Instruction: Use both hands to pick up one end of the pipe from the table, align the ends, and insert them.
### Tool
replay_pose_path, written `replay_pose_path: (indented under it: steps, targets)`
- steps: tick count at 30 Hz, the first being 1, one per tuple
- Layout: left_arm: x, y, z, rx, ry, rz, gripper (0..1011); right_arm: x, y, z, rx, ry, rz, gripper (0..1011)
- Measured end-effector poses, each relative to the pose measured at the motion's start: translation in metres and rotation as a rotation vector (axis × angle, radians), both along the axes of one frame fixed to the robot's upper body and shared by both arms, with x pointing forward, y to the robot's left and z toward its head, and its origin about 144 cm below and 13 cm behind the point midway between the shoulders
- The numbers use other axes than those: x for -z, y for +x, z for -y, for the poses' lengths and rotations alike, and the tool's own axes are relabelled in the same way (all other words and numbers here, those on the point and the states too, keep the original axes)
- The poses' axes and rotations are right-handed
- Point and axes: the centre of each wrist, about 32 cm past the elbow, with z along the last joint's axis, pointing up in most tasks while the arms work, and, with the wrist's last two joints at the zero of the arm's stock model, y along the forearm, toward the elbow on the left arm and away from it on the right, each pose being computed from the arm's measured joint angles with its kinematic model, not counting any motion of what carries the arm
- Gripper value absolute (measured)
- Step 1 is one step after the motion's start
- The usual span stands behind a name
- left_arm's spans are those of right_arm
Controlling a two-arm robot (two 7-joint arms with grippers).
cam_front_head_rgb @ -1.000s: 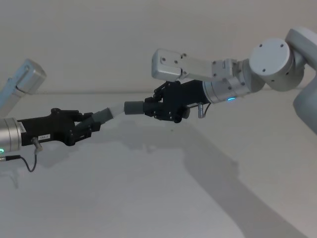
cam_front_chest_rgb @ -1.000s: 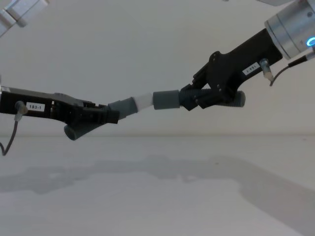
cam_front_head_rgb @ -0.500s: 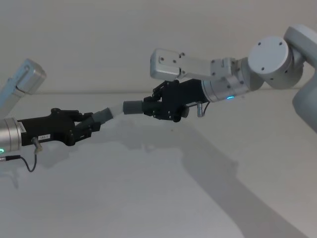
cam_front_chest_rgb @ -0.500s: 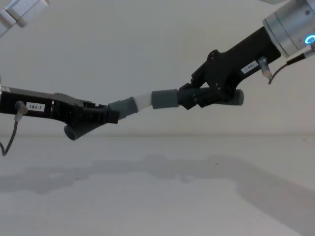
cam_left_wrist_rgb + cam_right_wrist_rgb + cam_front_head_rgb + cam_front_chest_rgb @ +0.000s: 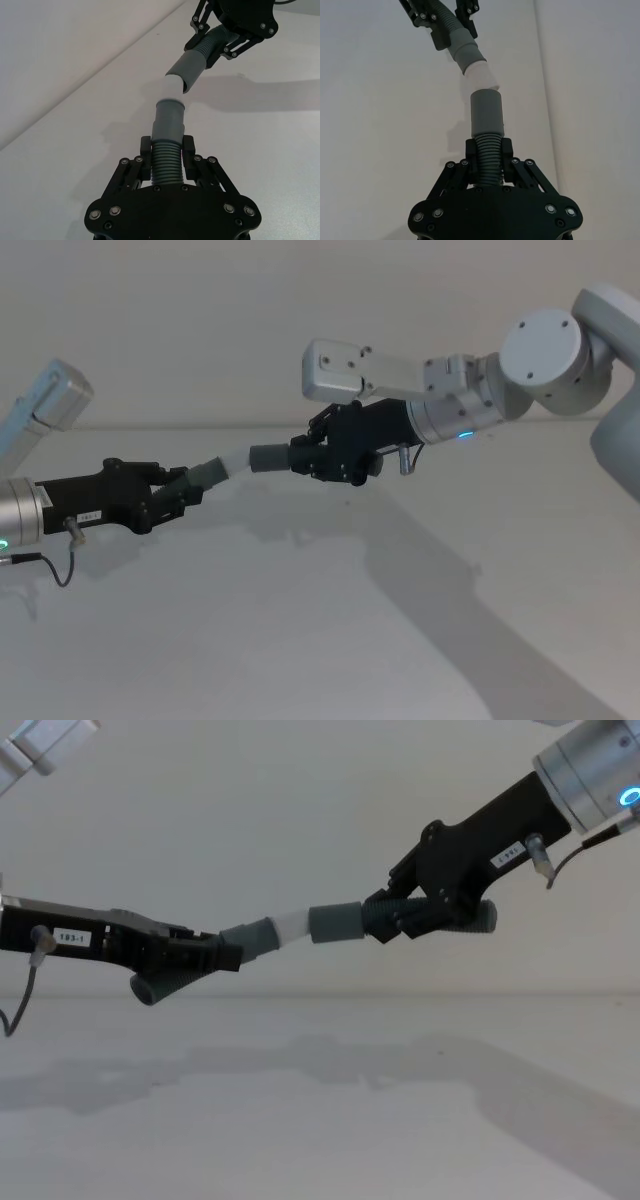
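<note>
Both long axes: at a clear angle to each other, aloft over the table (image 5: 300, 1120).
Left gripper (image 5: 232, 956): clamped around white-tipped piece (image 5: 255, 935), tip pointing right, slightly up.
Right gripper (image 5: 378, 919): clamped around sleeve piece (image 5: 335, 923), mouth facing left at the tip.

The head camera looks forward and down on the worktop (image 5: 300, 640) from well back. The chest camera sits lower and nearer, looking level across it. Each wrist camera looks close along its own pincer, the left pincer (image 5: 166, 150) and the right pincer (image 5: 489, 150), toward 12 o'clock. All four views share the pipe (image 5: 255, 935) where its white tip (image 5: 291, 925) meets the grey sleeve (image 5: 335, 923).
</note>
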Motion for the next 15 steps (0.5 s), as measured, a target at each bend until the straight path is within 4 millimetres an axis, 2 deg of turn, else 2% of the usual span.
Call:
replay_pose_path:
  steps: [15]
  targets:
    - [0.0000,0.0000,0.0000,0.000,0.000,0.000,331,0.0018,0.0029,-0.0014,-0.029,-0.036,-0.010,255]
